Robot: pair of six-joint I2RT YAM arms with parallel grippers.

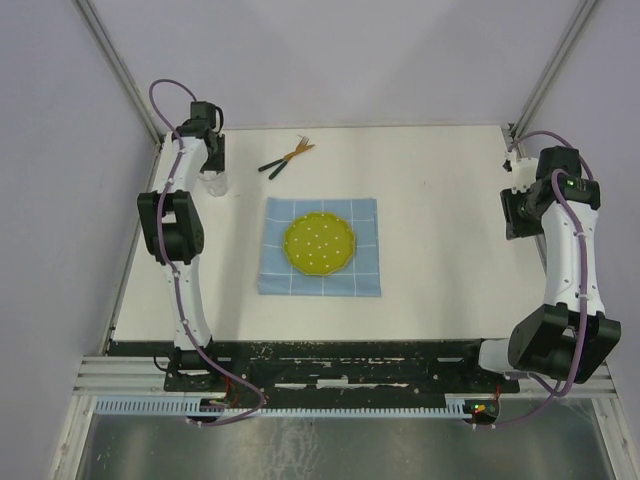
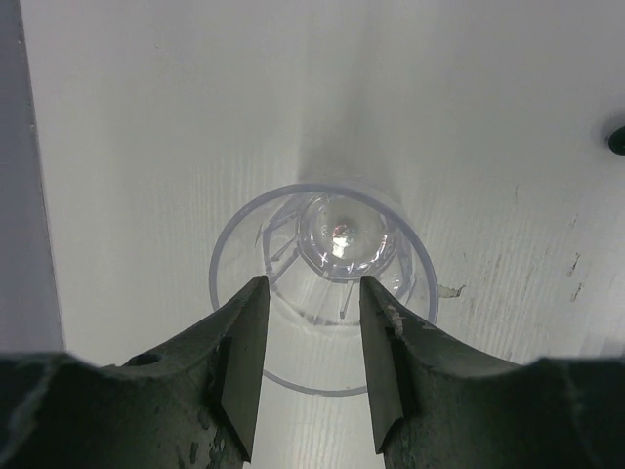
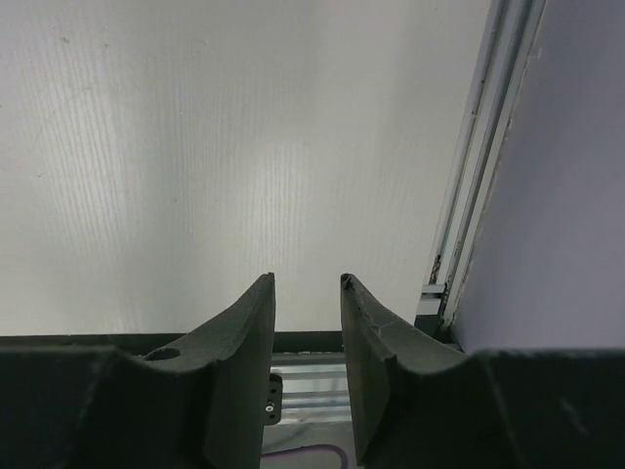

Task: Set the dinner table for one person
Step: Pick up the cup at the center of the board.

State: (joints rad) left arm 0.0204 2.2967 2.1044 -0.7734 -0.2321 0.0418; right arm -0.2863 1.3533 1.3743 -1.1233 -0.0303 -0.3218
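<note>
Off-white and matte, the surface (image 1: 440, 290) fills the rig from the arm bases at the near edge to the far wall, far broader than anything on it; at its middle lies a light-blue cloth (image 1: 275, 275) ruled with a white grid, and centred on that cloth sits a yellow-green plate (image 1: 320, 243) with a scalloped rim and white dots; beyond the cloth, near the far edge, two dark-handled pieces of cutlery (image 1: 288, 158) lie side by side at a slant, their pale heads pointing away to the right, one of them showing fork tines; at the far left a clear plastic cup (image 2: 332, 234) stands upright on the bare surface, well apart from the cloth; the left arm reaches out over it, and the left pincer (image 2: 312, 283) points down at a slant at the cup's mouth, its jaws about half apart and clamped on nothing, the gap between them narrower than the cup's rim, which shows to either side of the dark fingers (image 2: 244, 352); whether the fingertips touch the rim cannot be told; on the far right, the right arm is folded up beside the metal rail, and the right pincer (image 3: 306, 281) hangs above bare surface close to that edge, its jaws likewise about half apart and empty.
</note>
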